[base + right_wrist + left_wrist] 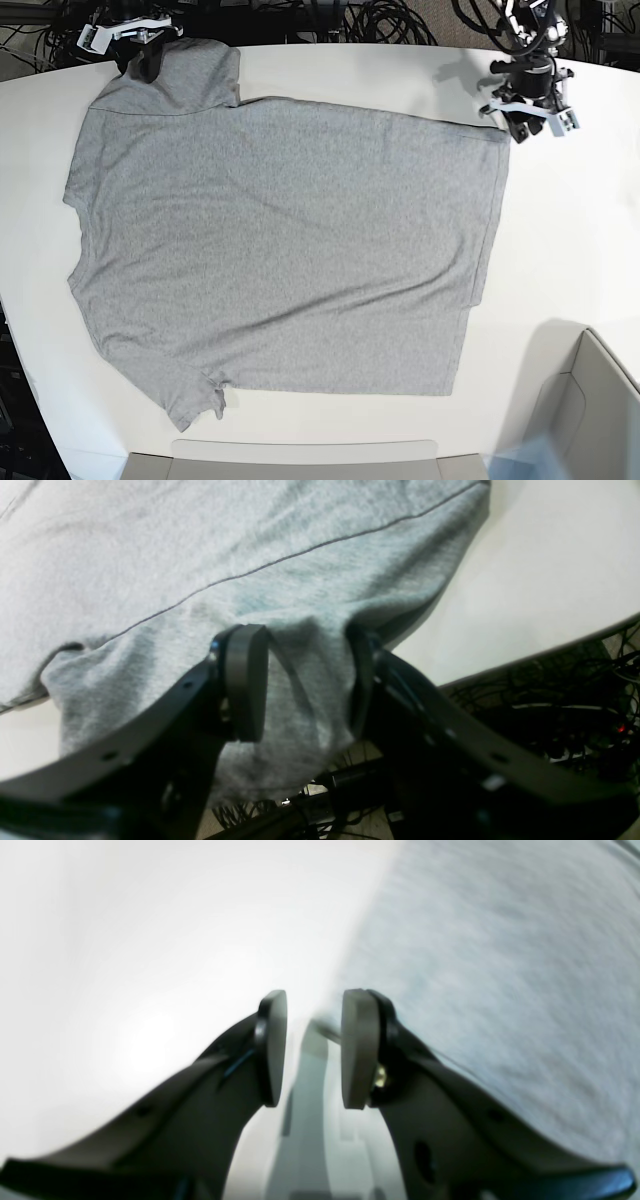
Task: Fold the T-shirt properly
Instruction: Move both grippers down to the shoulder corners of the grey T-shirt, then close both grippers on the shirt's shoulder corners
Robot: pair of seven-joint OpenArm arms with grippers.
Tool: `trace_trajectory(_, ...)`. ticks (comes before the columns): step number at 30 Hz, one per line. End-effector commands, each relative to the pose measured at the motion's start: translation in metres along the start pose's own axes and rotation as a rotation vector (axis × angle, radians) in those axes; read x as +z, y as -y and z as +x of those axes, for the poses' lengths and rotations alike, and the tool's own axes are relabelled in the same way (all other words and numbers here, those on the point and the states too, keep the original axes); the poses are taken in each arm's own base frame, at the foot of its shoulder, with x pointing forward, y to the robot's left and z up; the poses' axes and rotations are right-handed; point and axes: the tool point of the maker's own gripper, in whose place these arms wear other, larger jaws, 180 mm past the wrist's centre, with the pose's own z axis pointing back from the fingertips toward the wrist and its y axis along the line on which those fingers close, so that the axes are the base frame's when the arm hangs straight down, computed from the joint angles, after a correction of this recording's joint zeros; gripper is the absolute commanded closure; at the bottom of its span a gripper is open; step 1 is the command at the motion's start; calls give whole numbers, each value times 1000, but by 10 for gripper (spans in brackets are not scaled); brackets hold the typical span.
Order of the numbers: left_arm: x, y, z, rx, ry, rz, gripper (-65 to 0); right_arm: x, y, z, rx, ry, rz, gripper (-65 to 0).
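Observation:
The heather-grey T-shirt (280,230) lies spread flat on the white table (580,230), plain side up and no lettering showing. My right gripper (140,55) is at the far left corner, over the end of a sleeve. In the right wrist view its jaws (302,680) stand wide apart with the sleeve cloth (300,705) bunched between them, hanging past the table edge. My left gripper (530,120) is at the shirt's far right corner. In the left wrist view it (314,1050) is open and empty, with the cloth's corner showing between its fingers and running on behind the right one.
A pale bin (590,410) stands at the near right corner and a flat tray edge (290,462) runs along the near side. Tangled cables (380,20) lie beyond the table's far edge, also below it in the right wrist view (550,700).

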Motion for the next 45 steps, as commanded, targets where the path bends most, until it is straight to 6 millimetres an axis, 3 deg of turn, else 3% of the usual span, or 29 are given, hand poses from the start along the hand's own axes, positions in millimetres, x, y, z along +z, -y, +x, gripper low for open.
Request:
trace_trajectory(1,2,-3,8,-3,20,2,-194,4,1,0,2,-5,2,-257)
trace_trajectory(7,2,-6,-3,-11,-57,2,-194,4,1,0,3,-5,2,-257)
trace_trajectory(11,-3,18,-1,-61,-84,-110,-194,3,1,1,3,-5,4,-257)
trace_trajectory(23,-32,31,-53,-15,-246,-186,-193,4,-1,-2,6,-14,12,-256)
trace_trajectory(25,-33,33,-54,-16,-249,-190,-190,4,-1,-2,6,-14,12,-240)
trace_trajectory(27,-33,36,-55,-16,-252,-196,-155,4,-1,-2,6,-14,12,-170)
trace_trajectory(30,-32,30,-53,-4,-244,-179,-10,3,0,0,9,-11,9,-28)
trace_trajectory(31,-32,28,-52,-1,-240,-173,0,4,1,0,9,-11,8,0)
trace_trajectory(35,-30,21,-48,1,-229,-158,0,5,2,4,8,2,5,0)
trace_trajectory(38,-20,13,-42,-5,-205,-136,0,3,1,18,17,32,16,0)
trace_trajectory(45,4,32,-11,-27,-94,-153,0,-4,-11,47,61,77,83,0)
